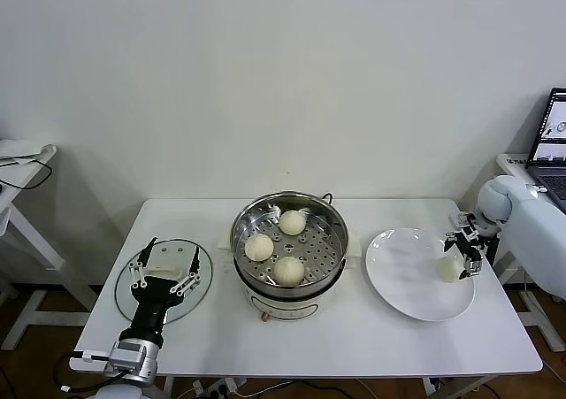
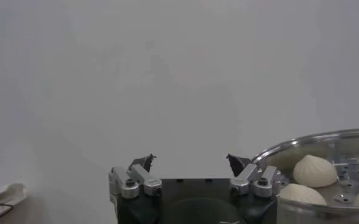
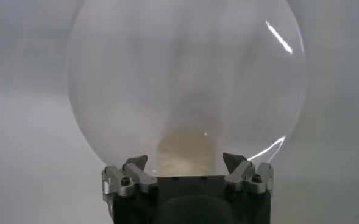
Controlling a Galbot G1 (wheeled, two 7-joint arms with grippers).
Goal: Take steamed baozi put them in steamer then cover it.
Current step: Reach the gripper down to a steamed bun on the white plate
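While my right gripper (image 1: pixel 462 256) stands wide open around the last steamed baozi (image 1: pixel 451 269) at the right edge of the white plate (image 1: pixel 409 280), not closed on it, three more baozi (image 1: pixel 275 246) sit on the perforated tray in the steamer (image 1: pixel 289 243). My left gripper (image 1: pixel 164 273) hangs open, empty, over the glass lid (image 1: pixel 205 280).

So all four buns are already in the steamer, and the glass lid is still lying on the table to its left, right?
Not quite: only three buns are in the steamer. The fourth bun is still on the plate, at the right gripper, as the head view shows. The lid does lie left of the steamer.
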